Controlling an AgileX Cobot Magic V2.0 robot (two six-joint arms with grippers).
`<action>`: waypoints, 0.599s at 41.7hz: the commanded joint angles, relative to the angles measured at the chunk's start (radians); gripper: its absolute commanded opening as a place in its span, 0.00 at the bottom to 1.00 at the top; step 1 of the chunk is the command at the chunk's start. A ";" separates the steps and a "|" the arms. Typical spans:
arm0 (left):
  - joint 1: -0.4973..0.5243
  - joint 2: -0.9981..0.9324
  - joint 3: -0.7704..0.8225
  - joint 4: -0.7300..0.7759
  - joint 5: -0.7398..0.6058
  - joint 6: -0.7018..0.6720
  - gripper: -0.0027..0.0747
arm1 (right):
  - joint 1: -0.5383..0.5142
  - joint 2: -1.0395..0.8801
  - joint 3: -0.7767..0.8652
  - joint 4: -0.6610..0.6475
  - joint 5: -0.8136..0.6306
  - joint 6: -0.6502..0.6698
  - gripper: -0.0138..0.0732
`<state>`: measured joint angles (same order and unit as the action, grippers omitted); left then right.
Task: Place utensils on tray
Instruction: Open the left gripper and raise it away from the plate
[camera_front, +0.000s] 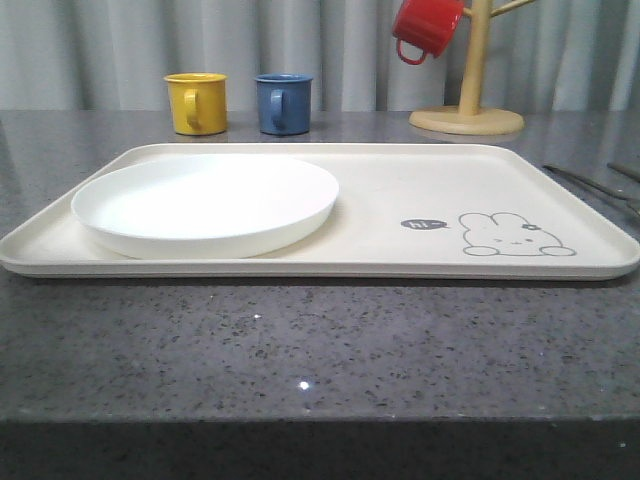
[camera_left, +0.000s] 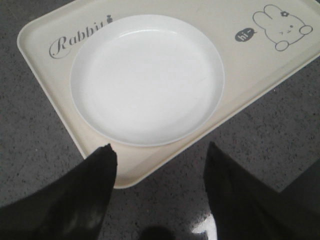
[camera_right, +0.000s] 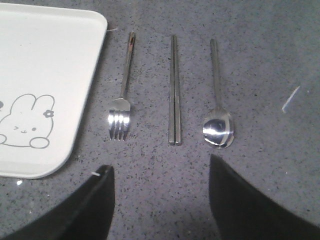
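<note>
The cream-white tray (camera_front: 420, 200) with its rabbit drawing lies across the grey counter and carries a round white plate (camera_front: 205, 203) on its left half. Beside the tray (camera_right: 45, 60), three silver utensils lie side by side on the bare counter: a fork (camera_right: 121, 102), a pair of chopsticks (camera_right: 174, 90) and a spoon (camera_right: 217, 105). In the front view their handle ends (camera_front: 590, 182) show at the far right. My right gripper (camera_right: 161, 167) hovers open just short of the chopsticks' tips, holding nothing. My left gripper (camera_left: 161, 147) is open over the tray's corner (camera_left: 125, 170) beside the plate (camera_left: 147, 80).
A yellow mug (camera_front: 196, 103) and a blue mug (camera_front: 283, 103) stand behind the tray. A wooden mug tree (camera_front: 468, 100) at the back right holds a red mug (camera_front: 425, 28). Bare grey counter (camera_front: 300, 350) stretches in front of the tray.
</note>
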<state>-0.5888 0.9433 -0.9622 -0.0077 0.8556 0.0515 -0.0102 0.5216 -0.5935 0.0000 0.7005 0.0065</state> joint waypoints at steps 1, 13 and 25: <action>-0.006 -0.073 0.027 0.002 -0.077 -0.020 0.55 | -0.004 0.010 -0.035 0.006 -0.065 -0.006 0.67; -0.006 -0.130 0.066 0.008 -0.062 -0.020 0.55 | -0.002 0.068 -0.090 0.134 0.044 -0.049 0.67; -0.006 -0.130 0.066 0.008 -0.064 -0.020 0.55 | 0.004 0.351 -0.294 0.166 0.252 -0.063 0.67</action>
<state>-0.5888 0.8201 -0.8715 0.0000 0.8477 0.0428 -0.0102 0.7957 -0.8011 0.1501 0.9510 -0.0359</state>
